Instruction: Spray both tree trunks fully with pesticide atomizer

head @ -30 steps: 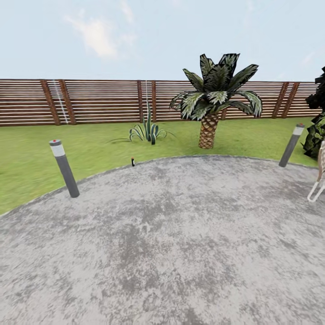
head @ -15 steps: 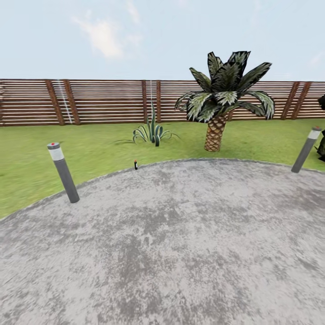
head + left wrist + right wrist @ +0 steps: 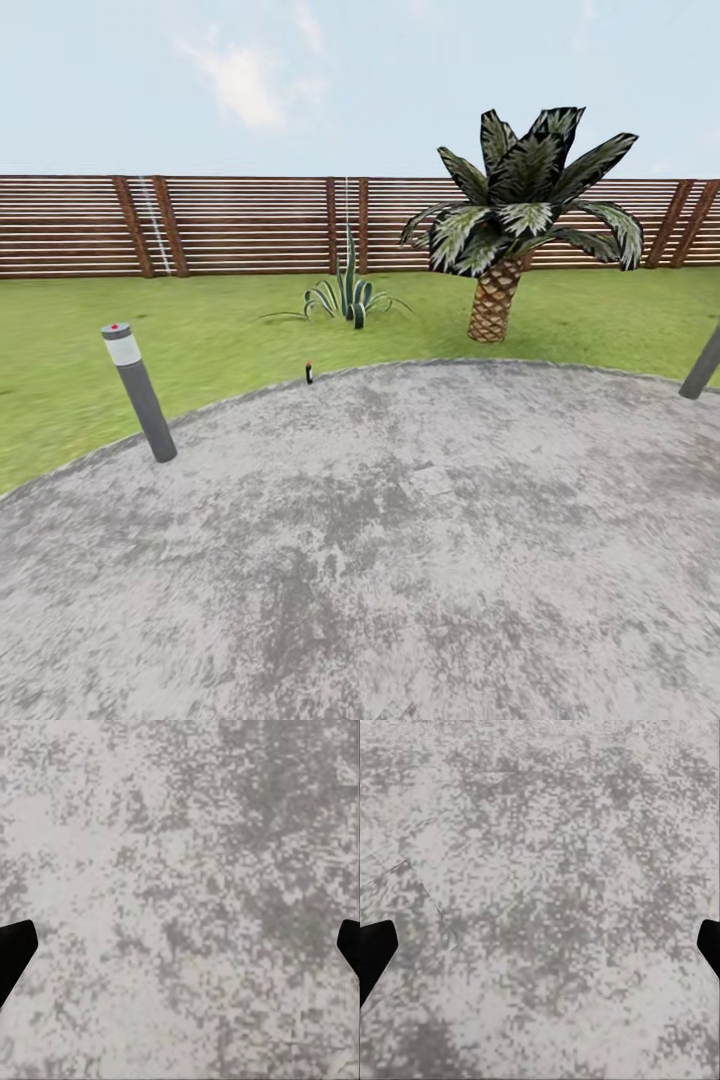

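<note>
Both my grippers, left (image 3: 180,945) and right (image 3: 540,945), hang spread and empty above the paving (image 3: 400,560). Judging by that, I'm saving them for the pesticide atomizer (image 3: 309,373) at the lawn's edge.

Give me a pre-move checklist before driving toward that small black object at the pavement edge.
1. Target in sight: small black object, likely the pesticide atomizer, at the pavement edge: ok.
2. Paved path toward it is unobstructed: ok.
3. Bollard light stands well to the side: ok.
4. Left gripper open, empty: ok.
5. Right gripper open, empty: ok.
6. Thick grey-brown task trees located: not ok; a short palm is visible.
</note>
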Motion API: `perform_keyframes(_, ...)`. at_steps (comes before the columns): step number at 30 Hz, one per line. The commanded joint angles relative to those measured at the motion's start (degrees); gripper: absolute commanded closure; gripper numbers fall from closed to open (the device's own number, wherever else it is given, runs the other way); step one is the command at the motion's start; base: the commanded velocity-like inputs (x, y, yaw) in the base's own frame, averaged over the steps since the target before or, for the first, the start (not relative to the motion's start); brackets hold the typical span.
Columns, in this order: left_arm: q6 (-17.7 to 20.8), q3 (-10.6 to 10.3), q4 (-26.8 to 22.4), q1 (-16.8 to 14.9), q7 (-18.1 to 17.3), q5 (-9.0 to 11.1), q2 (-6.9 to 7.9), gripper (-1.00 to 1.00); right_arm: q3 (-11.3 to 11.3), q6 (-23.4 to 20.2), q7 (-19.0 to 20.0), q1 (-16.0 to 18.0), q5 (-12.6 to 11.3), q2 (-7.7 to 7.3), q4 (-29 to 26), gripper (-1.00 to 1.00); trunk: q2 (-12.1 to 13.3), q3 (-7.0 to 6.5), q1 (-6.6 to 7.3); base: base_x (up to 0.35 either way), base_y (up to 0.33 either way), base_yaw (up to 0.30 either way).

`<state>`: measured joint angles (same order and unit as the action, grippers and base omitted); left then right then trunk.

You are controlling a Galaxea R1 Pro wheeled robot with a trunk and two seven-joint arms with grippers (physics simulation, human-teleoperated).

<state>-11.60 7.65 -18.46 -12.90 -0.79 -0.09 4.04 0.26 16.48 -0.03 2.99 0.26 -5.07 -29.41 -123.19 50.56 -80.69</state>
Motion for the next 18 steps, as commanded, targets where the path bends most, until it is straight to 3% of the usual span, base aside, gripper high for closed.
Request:
perform_keyframes(1, 0.0, 0.0, 0.0, 0.0, 0.0, 0.0, 0.00, -1.00, 0.0, 0.0, 0.0, 0.0, 0.0, -0.01, 0.0, -1.00, 0.0, 0.00, 0.00, 0.339, 0.000, 0.000)
perform_keyframes(18, 0.0, 0.1, 0.0, 0.0, 0.0, 0.2, 0.00, -1.00, -0.1, 0.0, 0.1, 0.0, -0.1, -0.02, 0.0, -1.00, 0.0, 0.00, 0.00, 0.339, 0.000, 0.000)
